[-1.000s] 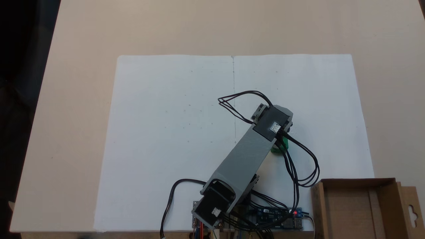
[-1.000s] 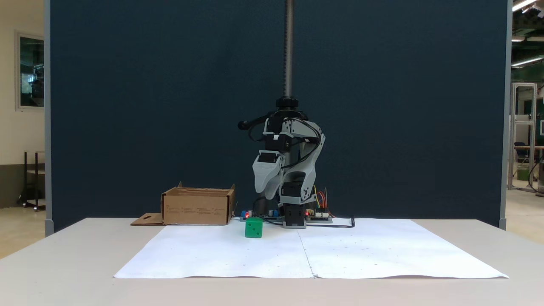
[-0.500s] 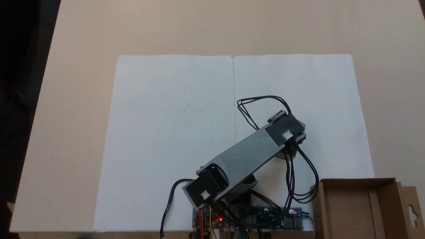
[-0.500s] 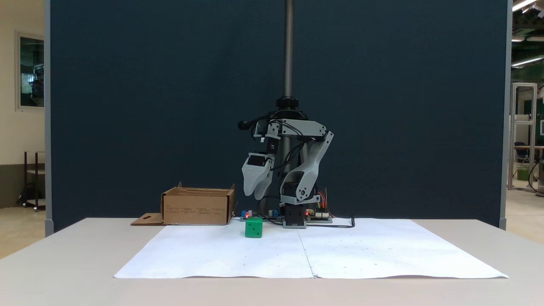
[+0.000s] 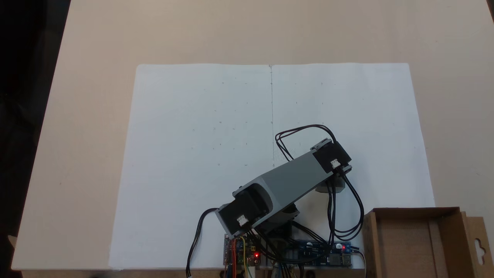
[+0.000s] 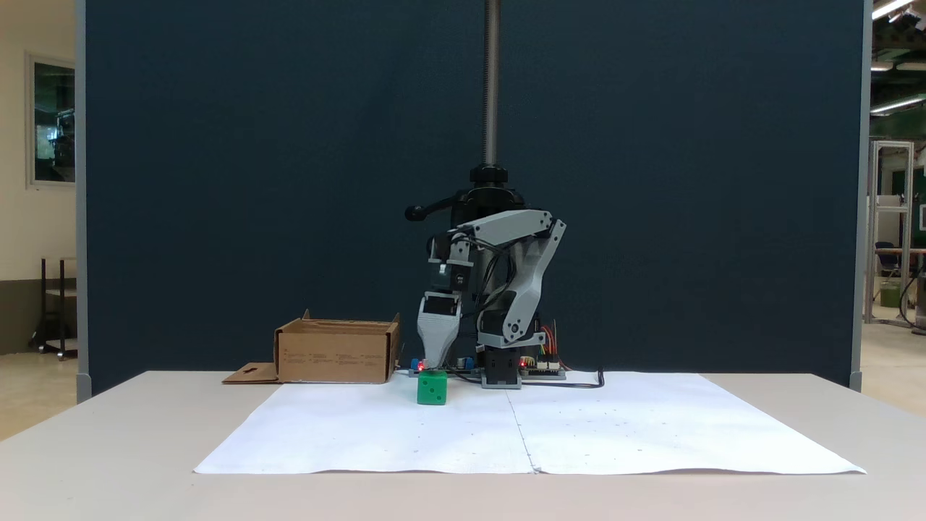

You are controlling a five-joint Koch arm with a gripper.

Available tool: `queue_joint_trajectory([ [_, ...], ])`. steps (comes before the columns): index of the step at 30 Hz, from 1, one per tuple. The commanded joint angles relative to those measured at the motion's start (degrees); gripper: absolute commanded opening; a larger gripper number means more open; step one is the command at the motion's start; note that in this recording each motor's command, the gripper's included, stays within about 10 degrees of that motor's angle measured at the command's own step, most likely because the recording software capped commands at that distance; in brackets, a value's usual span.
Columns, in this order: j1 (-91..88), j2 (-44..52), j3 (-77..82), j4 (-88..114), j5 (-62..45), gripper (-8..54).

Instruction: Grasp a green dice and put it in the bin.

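Observation:
The green dice [image 6: 432,387] sits on the white paper just in front of the arm's base, a small bright cube with pips on its near face. My gripper [image 6: 434,366] points straight down, its tip just above the dice's top; whether it touches is unclear. From this side its jaws line up one behind the other, so their gap is hidden. From above, the grey forearm covers that spot and a bit of the gripper [image 5: 330,188] peeks out under the wrist. The bin [image 6: 336,354], a brown cardboard box [image 5: 409,211], stands apart beside the base.
Two white paper sheets [image 5: 216,127] cover the table's middle. Circuit boards with red lights [image 5: 293,255] and looping black cables [image 5: 347,216] lie at the arm's base. The bin's flap with a slot [image 5: 478,243] sticks out sideways. A metal pole [image 6: 492,79] rises behind the arm.
The arm swung toward the bin's side, then lowered; the gripper came down from well above the table to just over the dice. Its jaws showed apart half a second ago. The dice stayed put.

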Motion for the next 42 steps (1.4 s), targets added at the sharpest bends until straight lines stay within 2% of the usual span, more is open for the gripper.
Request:
queue_joint_trajectory([
  [1, 0.88, 0.26, -0.97, -3.25, -6.06, 43.7],
  [36, -9.49, -5.71, -0.09, -7.47, -5.19, 43.2],
  [42, -10.11, -7.38, -0.18, -9.49, 0.53, 42.9],
])
